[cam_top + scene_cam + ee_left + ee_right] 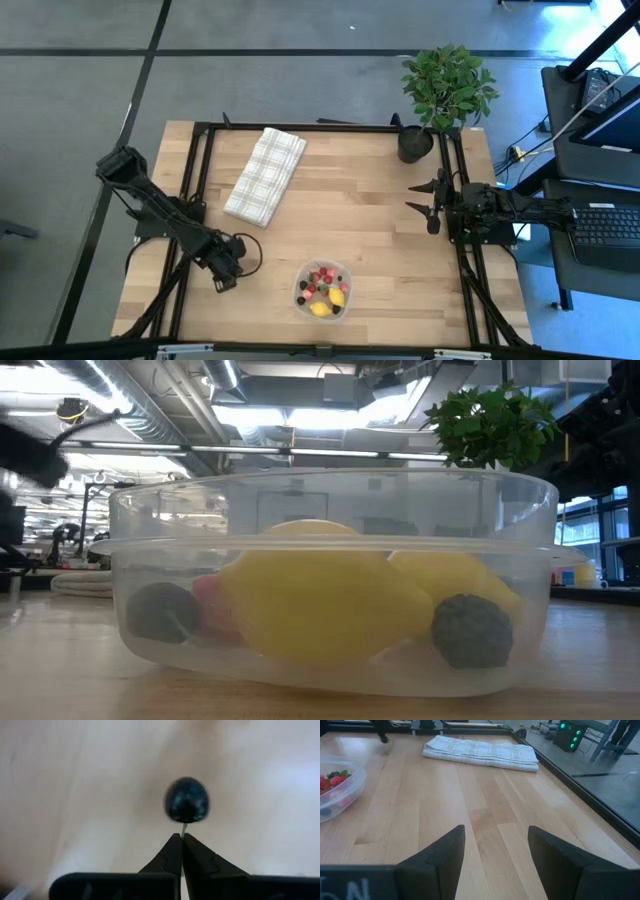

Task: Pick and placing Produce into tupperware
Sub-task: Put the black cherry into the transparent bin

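A dark berry is held by its thin stem in the closed left pincer; light, slippery, easily dropped.

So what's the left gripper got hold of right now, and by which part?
The left gripper pinches a dark berry by its thin green stem; the right gripper holds nothing.
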Controlling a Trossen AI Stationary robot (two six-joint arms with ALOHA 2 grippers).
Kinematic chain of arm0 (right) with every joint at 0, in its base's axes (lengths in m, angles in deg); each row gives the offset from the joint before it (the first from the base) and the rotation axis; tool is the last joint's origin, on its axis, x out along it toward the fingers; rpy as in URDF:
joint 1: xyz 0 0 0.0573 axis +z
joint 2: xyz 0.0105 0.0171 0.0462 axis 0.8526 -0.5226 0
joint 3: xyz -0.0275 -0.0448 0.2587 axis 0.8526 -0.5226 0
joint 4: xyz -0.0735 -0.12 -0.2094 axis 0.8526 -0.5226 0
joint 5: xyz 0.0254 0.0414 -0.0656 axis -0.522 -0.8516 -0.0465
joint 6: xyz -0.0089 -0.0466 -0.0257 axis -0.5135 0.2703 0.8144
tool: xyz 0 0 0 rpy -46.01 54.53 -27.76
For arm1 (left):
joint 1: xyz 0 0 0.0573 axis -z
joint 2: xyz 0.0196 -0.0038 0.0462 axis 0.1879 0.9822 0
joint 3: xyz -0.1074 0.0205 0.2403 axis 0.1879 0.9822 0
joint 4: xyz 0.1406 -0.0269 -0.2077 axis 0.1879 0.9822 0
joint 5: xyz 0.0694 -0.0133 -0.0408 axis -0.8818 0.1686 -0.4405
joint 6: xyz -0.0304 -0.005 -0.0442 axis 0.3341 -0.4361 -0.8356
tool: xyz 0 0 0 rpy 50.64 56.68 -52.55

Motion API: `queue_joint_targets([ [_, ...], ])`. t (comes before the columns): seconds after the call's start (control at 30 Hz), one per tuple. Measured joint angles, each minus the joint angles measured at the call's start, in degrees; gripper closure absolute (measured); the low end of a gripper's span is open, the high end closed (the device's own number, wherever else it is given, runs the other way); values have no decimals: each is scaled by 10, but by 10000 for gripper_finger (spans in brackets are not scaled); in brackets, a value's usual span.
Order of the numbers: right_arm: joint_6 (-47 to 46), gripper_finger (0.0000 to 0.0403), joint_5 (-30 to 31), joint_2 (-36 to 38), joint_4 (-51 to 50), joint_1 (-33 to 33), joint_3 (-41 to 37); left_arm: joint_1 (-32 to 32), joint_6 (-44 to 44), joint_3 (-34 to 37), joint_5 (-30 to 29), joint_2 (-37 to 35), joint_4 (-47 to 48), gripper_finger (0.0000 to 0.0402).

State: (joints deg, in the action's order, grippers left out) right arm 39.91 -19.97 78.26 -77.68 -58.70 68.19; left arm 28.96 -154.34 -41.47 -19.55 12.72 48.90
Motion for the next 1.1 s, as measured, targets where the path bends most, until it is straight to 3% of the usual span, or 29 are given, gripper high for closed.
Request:
queue_joint_targets([
  [0.13,0,184,0,0,0,0,0,-24,68,-37,-41,-19,1,400],
  [0.27,0,184,0,0,0,0,0,-51,156,-89,-130,-29,-23,401],
  [0.37,0,184,0,0,0,0,0,-76,264,-118,-183,-29,-84,401],
  [0.43,0,184,0,0,0,0,0,-96,352,-127,-187,-29,-143,401],
  [0.63,0,184,0,0,0,0,0,-151,550,-129,-141,-6,-286,401],
  [0.8,0,184,0,0,1,0,0,-190,621,-129,-118,34,-361,401],
  [1.1,0,184,0,0,1,0,0,-216,706,-129,-15,146,-525,401],
])
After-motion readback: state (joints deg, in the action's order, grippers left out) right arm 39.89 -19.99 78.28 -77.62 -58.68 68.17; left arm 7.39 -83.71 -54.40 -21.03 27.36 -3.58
